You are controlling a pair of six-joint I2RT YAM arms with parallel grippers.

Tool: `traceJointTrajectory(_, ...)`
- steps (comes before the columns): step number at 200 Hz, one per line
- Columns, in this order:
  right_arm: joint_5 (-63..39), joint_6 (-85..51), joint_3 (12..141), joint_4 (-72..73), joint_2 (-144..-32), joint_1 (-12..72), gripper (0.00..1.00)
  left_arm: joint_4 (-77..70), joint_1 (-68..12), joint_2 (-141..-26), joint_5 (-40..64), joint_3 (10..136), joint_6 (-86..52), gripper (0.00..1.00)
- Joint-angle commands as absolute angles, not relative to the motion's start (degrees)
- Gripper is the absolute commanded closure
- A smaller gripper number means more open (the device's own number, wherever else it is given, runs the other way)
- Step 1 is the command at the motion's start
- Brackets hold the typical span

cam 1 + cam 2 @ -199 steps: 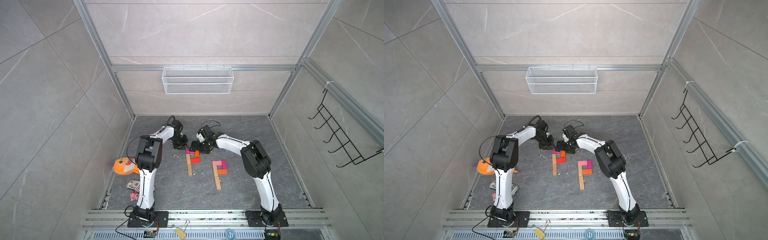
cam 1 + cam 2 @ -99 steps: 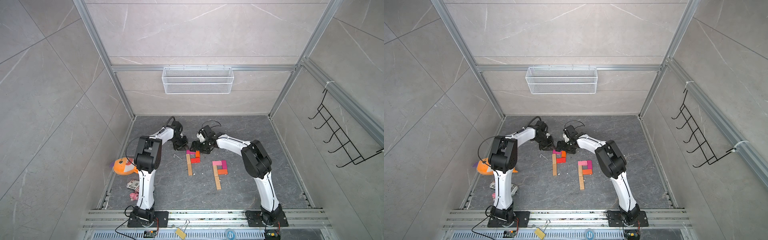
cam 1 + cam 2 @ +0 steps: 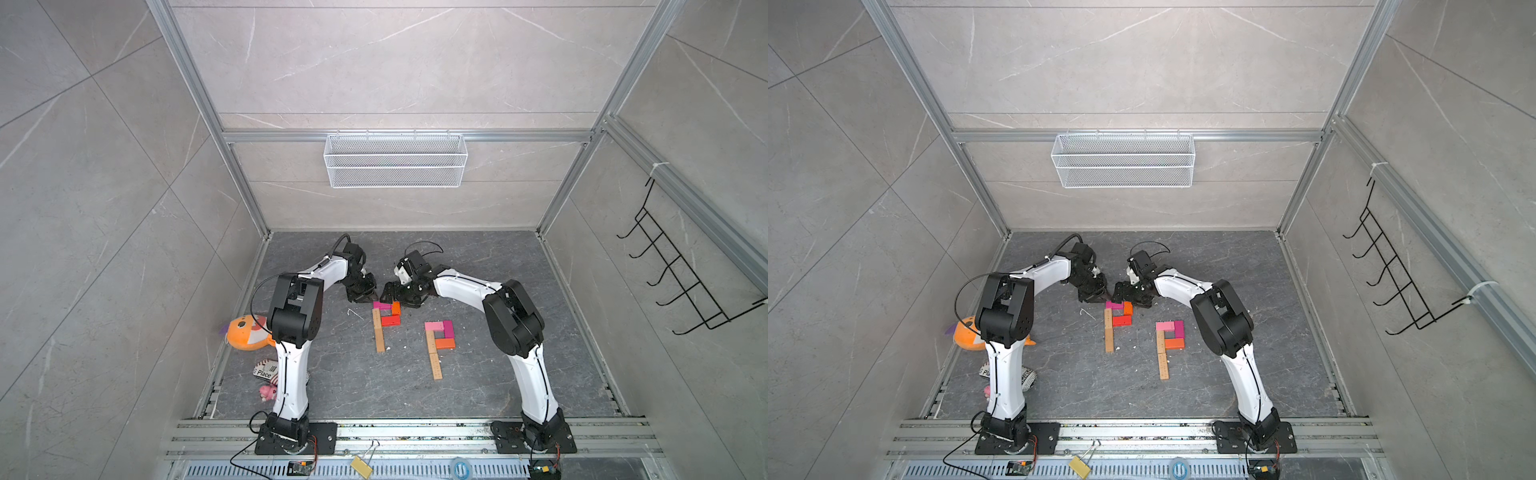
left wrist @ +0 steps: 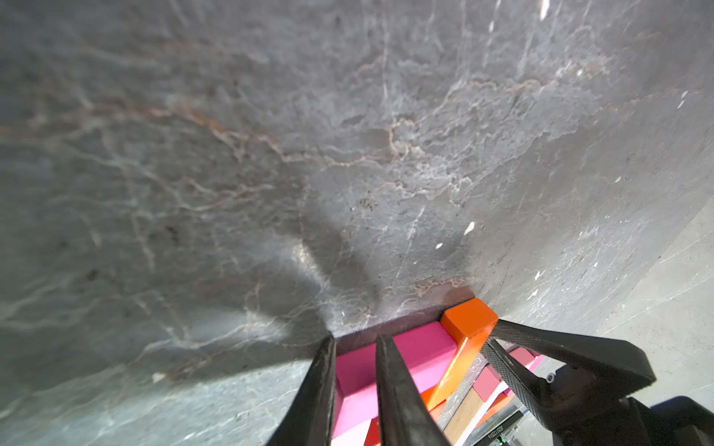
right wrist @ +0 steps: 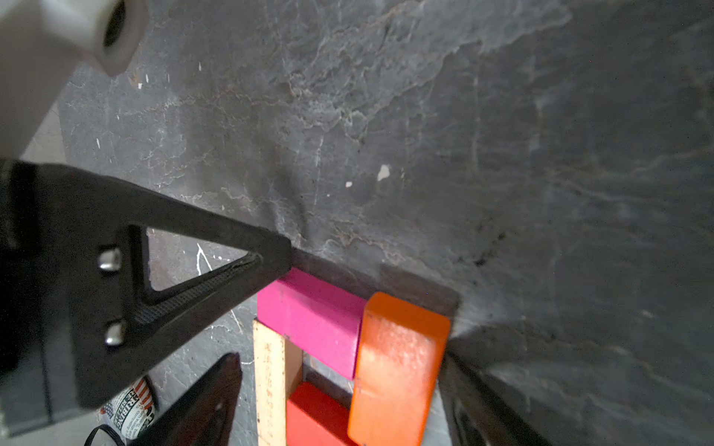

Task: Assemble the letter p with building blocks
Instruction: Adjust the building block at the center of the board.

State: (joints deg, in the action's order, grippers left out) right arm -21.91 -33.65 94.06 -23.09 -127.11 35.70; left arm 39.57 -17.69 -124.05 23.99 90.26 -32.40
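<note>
Two flat letter p figures lie on the dark floor in both top views. The left one has a tan stem, a magenta block on top, an orange block at the side and a red block below. The right one is assembled, with pink, magenta and orange blocks. My left gripper has its jaws a narrow gap apart and its tips at the magenta block's far end, holding nothing. My right gripper is open and straddles the left figure's loop, from the stem to the orange block.
An orange plush fish, a printed packet and a small pink toy lie by the left wall behind my left arm. A wire basket hangs on the back wall, and a black hook rack on the right wall.
</note>
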Motion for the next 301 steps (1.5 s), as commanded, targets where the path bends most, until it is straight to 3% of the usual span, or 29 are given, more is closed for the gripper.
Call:
traceJointTrajectory(1, -20.96, -34.56, 91.3, -28.39, -130.29, 35.94, 0.17, 42.87, -18.26, -125.54, 21.44, 89.44, -33.65, 0.76)
traceJointTrajectory(301, -21.73, -32.04, 97.83, -32.18, -135.88, 37.19, 0.16, 40.82, -16.5, -123.6, 20.56, 84.91, -35.07, 0.76)
